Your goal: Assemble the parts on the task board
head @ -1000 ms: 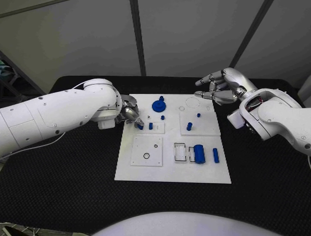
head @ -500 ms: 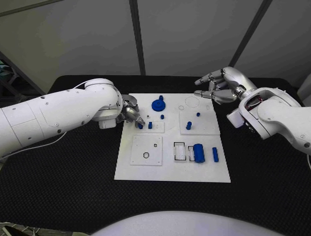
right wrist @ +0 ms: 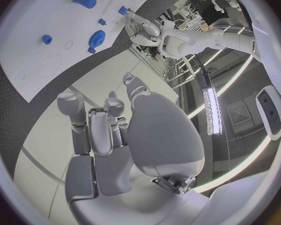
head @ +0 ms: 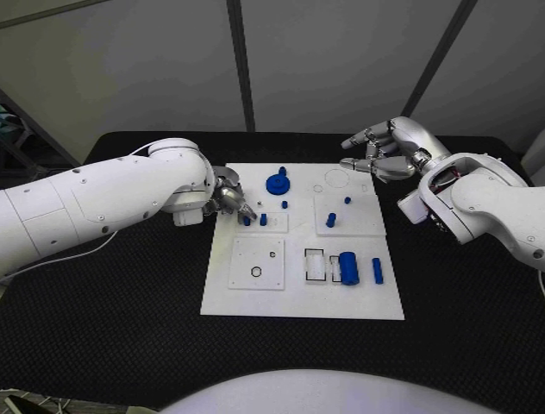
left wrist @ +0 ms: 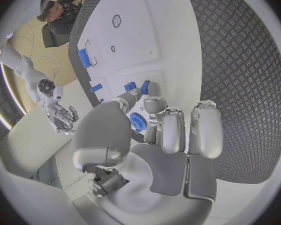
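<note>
Black tabletop (head: 123,345) with pale wall panels behind it.

The tabletop has a dark, finely textured surface, seen in the left wrist view as a raised diamond pattern (left wrist: 240,60). Behind its far edge stand pale grey wall panels (head: 335,60), split by dark upright strips (head: 241,60), one of them leaning. At the far left, beyond the tabletop, dark slanted frame bars (head: 24,125) cross in front of some blurred clutter too small to make out.
</note>
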Available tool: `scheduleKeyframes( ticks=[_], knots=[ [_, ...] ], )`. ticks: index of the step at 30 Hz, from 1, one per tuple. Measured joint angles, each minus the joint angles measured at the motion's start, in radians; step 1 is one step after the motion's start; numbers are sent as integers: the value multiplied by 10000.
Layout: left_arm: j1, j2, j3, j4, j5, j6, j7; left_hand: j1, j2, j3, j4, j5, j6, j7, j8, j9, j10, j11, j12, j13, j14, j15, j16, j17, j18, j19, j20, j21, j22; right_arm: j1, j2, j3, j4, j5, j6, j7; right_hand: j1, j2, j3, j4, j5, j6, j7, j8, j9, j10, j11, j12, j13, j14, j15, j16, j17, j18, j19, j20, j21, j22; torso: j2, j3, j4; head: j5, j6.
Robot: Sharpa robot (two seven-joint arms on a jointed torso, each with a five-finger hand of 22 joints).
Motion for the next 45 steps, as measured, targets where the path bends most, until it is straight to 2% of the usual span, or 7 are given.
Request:
scheduleKeyframes(
  ticks=[15,23,31,33,34,42,45],
  knots=[
    [-51,-221,-10,96,-14,-153,-101,-690,-172,-2204,1031,-39,161,19,-163,-11,34,42,-49,-64,0,1,0,0,-1,0,1,-22,-1,0,-11,0,-10,0,0,0,0,0,0,0,0,0,0,0,0,0,0,-43,-44,0,0,-53,-40,0,0,0,0,-33,0,0,-1,-20,42],
    [-60,-380,225,213,20,-471,-66,-430,88,-2944,1343,-39,112,67,-170,25,-131,107,-226,-301,0,1,0,0,-1,0,1,-213,-2,0,0,0,-32,0,1,0,0,0,0,0,0,0,0,0,0,0,0,-43,-44,0,0,-53,-40,0,0,0,1,-34,0,-5,-1,-22,57],
    [-54,-515,374,259,241,-1296,474,357,151,-3897,1609,-39,-1053,510,-583,-109,-1662,479,-1916,-2402,43,268,-189,0,12,-644,173,-2003,-1507,0,16,0,-70,0,2,2,0,0,0,0,0,0,0,0,0,0,0,-43,-43,0,0,-53,-39,0,0,0,1,-34,-1,-3,-1,-33,77],
    [-54,-525,387,260,294,-1508,697,596,154,-4102,1670,-39,-1381,660,-720,-234,-1887,638,-2031,-2534,55,345,-473,0,797,-849,277,-2512,-1955,0,17,0,-76,0,2,2,0,0,0,0,0,0,0,0,0,0,0,-43,-43,0,0,-53,-39,0,0,0,1,-33,-1,-1,-1,-40,84],
    [-54,-525,388,262,325,-1642,849,726,153,-4180,1673,-39,-1502,713,-777,-288,-1955,706,-2031,-2572,34,366,-626,0,775,-915,343,-2682,-2104,0,17,0,-79,0,2,2,0,0,0,0,0,0,0,0,0,0,0,-43,-42,0,0,-53,-39,0,0,0,1,-33,-1,0,-1,-42,86],
    [-59,-277,332,249,183,-2806,2510,3101,520,-3718,966,1,-2223,1217,-1293,-1106,-3762,1205,-2999,-3389,-2552,973,-5257,-4924,792,-3294,812,-6924,-5527,0,21,-1,-86,0,1,2,0,0,0,0,0,0,0,0,0,0,0,-43,-42,0,0,-53,-39,0,0,0,1,-33,-2,7,-1,-93,171],
    [-113,-154,277,259,-272,-3360,3307,3733,353,-3422,676,1,-2041,1292,-1553,-1517,-4277,1305,-3416,-3824,-3322,1131,-5901,-5575,1400,-3724,965,-7607,-5933,-1,21,-1,-86,0,2,1,0,0,0,0,0,0,0,0,0,0,0,-43,-42,0,0,-53,-39,1,0,0,1,-33,-2,7,-7,-125,203]
  ],
)
